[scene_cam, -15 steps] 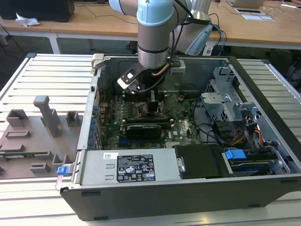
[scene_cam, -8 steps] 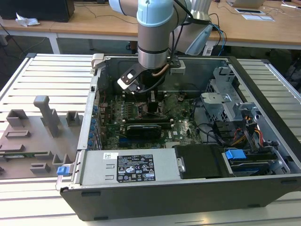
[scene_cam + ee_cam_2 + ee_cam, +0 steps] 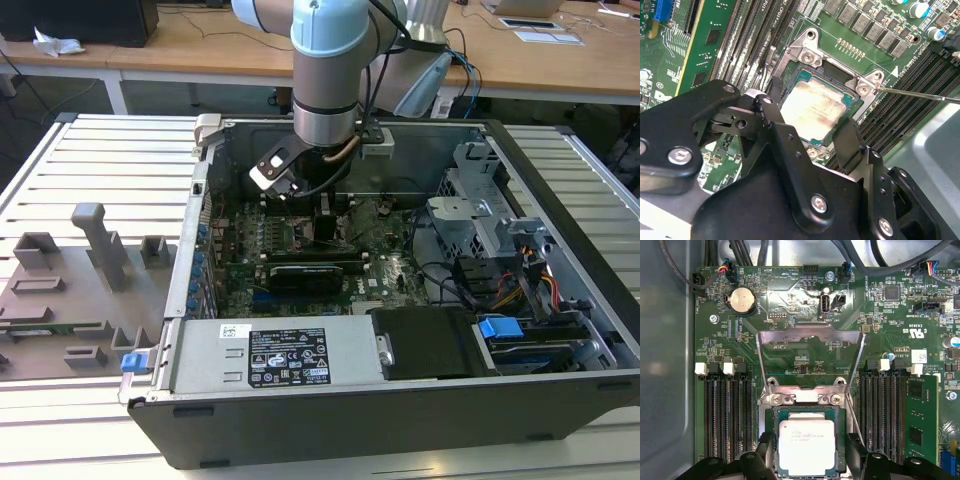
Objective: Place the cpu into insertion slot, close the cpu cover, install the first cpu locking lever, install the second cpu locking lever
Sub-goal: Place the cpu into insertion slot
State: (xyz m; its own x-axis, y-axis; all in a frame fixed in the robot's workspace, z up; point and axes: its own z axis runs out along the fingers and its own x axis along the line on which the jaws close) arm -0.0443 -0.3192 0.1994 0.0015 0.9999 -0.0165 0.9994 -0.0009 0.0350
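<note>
Tool (image 3: 810, 452) open, straddling the cpu (image 3: 806, 445) lying in the insertion slot (image 3: 807, 408). I should stay level, no nudging; cpu cover (image 3: 810, 330) up.

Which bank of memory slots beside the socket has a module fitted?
The bank with the green module standing in its outermost slot, farthest from the cpu. Every slot in the other bank, on the cpu's opposite side, is empty.

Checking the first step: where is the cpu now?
In the first wrist view the cpu lies in the insertion slot, straddled by the open gripper, with the raised cover beside it and memory slots on both sides.
</note>
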